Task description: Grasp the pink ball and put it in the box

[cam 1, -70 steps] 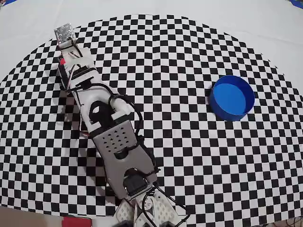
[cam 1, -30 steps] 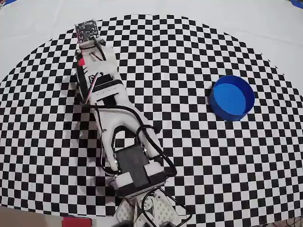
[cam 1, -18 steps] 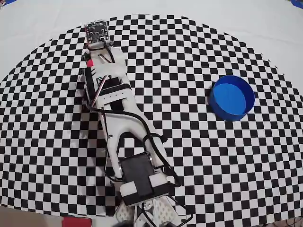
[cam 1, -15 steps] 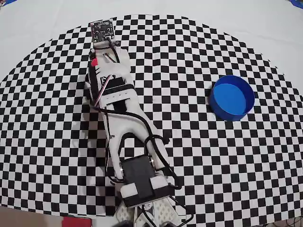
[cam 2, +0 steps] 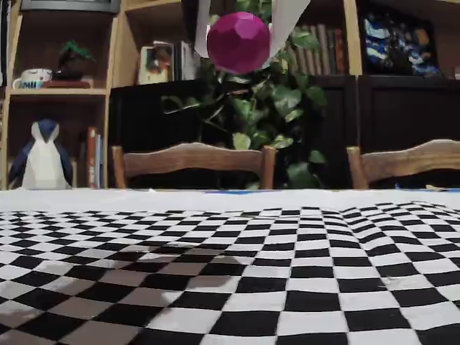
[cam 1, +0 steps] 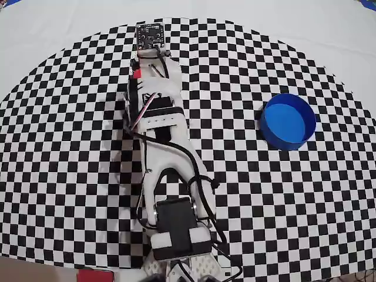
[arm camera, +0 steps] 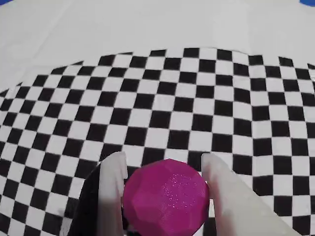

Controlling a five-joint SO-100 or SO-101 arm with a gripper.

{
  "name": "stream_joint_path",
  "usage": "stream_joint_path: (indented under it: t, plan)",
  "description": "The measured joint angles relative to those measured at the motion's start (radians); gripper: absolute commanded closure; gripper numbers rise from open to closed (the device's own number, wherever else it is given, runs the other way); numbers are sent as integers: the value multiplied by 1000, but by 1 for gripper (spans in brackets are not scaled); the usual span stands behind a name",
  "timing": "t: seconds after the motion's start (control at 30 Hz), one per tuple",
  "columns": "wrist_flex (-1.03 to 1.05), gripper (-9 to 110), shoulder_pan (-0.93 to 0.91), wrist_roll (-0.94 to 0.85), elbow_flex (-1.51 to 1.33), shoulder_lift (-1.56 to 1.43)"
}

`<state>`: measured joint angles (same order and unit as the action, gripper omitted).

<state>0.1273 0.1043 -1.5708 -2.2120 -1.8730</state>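
Observation:
The pink ball (arm camera: pixel 165 199) is a faceted magenta sphere held between my two white fingers (arm camera: pixel 112 187) in the wrist view, with my gripper (arm camera: pixel 162 169) shut on it. In the fixed view the pink ball (cam 2: pixel 238 42) hangs high above the checkered cloth, clamped by the gripper (cam 2: pixel 239 32). From overhead the arm's wrist covers the ball; only the arm (cam 1: pixel 158 117) shows, stretched toward the cloth's far edge. The box (cam 1: pixel 288 121), a round blue tub, stands on the cloth at the right, well apart from the gripper.
A black-and-white checkered cloth (cam 1: pixel 235 194) covers the table, with plain white surface (cam 1: pixel 59 29) beyond its far edge. The arm's base (cam 1: pixel 176 247) sits at the near edge. In the fixed view, chairs (cam 2: pixel 194 162) and shelves stand behind the table.
The arm has swung to the right across the overhead view, carrying the gripper from the far left toward the top middle. The blue box has not moved.

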Motion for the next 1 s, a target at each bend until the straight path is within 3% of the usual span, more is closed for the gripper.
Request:
stream_joint_path:
  t: [1.0]
  plan:
    - [2, 101, -189, 0, -3, -63]
